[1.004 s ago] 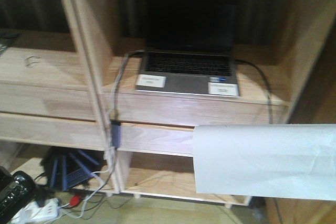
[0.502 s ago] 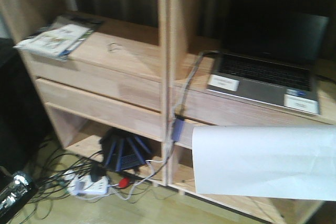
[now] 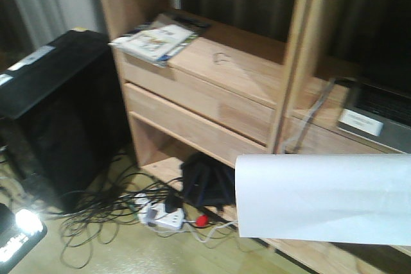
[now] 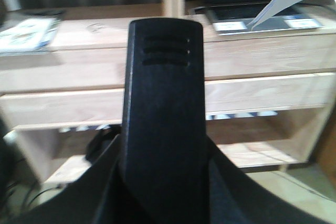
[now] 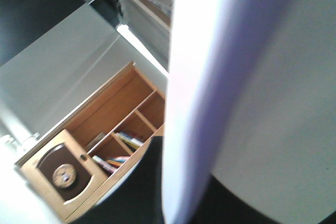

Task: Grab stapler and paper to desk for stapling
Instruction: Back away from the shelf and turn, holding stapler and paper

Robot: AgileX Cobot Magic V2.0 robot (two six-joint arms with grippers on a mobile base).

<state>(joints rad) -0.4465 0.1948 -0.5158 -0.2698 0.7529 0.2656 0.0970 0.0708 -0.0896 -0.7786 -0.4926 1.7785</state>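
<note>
Left wrist-mounted view is showing the stapler [image 4: 163,93] upright, with the left gripper [image 4: 160,192] apparently clamping its lower body. I am judging it rigid, compact and safe to squeeze. The right gripper [image 5: 173,203] is pinching the paper [image 3: 321,197] by an edge, in the air before the shelf unit [image 3: 212,88]. It is flimsy and creasing, so I am favouring a light grip. No desk is showing.

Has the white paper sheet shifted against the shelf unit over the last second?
Yes. The white paper sheet has swung left against the wooden shelf unit: its left edge now lies left of the upright post, formerly right of it.
</note>
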